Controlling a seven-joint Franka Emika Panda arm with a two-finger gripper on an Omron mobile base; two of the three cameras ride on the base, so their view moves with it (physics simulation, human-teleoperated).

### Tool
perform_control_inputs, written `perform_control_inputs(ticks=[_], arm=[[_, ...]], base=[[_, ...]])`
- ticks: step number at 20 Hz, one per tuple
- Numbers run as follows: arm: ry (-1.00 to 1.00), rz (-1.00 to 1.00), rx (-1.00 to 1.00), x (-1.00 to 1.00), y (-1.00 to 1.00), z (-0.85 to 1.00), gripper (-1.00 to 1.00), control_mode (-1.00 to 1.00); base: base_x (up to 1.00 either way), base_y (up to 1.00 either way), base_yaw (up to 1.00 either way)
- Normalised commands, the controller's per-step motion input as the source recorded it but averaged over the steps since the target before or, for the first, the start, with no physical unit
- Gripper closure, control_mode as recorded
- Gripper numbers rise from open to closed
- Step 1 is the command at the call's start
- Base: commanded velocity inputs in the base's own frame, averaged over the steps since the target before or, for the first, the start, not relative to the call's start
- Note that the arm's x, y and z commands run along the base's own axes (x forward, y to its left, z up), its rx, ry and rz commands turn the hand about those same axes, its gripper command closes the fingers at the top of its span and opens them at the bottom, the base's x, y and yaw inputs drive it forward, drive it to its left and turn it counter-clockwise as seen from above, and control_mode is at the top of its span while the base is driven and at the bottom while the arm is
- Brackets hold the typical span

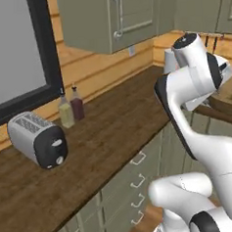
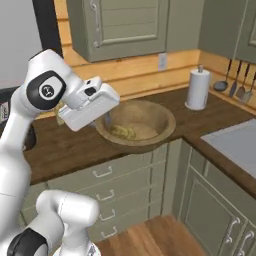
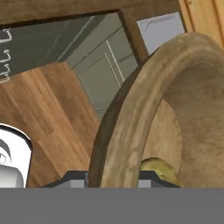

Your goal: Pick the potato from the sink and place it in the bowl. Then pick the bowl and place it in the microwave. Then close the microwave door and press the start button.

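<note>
1. Potato [image 2: 123,131] lies inside the bowl [image 2: 150,131], just beyond the fingers: first step done.
2. Gripper [image 2: 107,119] is clamped on the bowl's near rim, one finger inside, one outside.
3. Left: carrying to microwave, door, start.

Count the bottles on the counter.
2: a yellowish bottle and a dark red bottle, touching side by side against the wall, right of the toaster. The arm may hide others.
</note>
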Motion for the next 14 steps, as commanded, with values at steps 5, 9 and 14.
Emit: perform_control_inputs(ticks=[5,9,14], arm=[[0.00,0.00,0.00,0.00,0.00,0.00,1.00,1.00],[0.00,0.00,0.00,0.00,0.00,0.00,1.00,1.00],[0.00,0.00,0.00,0.00,0.00,0.00,1.00,1.00]], base=[[-0.37,0.21,0.83],[-0.29,0.30,0.84],[-0.13,0.37,0.87]])
